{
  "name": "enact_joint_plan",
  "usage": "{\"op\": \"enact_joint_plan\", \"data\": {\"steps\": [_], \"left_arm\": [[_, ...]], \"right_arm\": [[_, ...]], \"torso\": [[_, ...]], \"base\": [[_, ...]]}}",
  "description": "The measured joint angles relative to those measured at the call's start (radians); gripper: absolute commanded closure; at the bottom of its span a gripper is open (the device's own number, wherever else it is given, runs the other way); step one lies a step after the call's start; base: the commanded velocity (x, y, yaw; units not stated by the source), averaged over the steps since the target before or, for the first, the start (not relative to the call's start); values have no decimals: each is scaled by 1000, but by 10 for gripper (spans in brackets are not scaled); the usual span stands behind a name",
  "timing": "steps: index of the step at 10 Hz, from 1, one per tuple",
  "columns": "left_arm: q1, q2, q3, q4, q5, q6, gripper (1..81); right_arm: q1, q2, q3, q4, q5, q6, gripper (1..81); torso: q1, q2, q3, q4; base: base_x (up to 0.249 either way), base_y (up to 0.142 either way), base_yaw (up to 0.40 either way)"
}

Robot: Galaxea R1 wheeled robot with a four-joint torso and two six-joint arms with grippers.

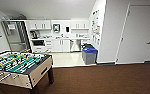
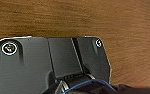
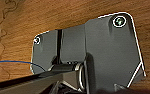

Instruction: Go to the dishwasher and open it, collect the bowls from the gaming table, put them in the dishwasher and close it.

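Dishwasher (image 1: 75, 45), probably the steel front, far ahead. Risk: base clipping foosball table (image 1: 21, 67) near left, or bin (image 1: 89, 55). Finger state: cannot tell.

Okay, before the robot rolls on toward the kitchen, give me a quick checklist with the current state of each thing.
1. Dishwasher in sight, stainless front under the far counter: ok.
2. Dishwasher door shut or open: looks shut, too far to be sure: cannot tell.
3. Brown carpet ahead free of obstacles: ok.
4. Blue-lidded bin stands right of the kitchen entrance, narrowing it: not ok, steer left of it.
5. Foosball table close on the left, needs margin: not ok.
6. Bowls located: cannot tell.
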Motion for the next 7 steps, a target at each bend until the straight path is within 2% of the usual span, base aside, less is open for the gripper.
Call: {"op": "enact_joint_plan", "data": {"steps": [7], "left_arm": [[9,-11,4,0,-3,0,10]], "right_arm": [[-11,1,0,0,-2,-1,10]], "torso": [[0,0,0,0]], "base": [[134,0,0]]}}
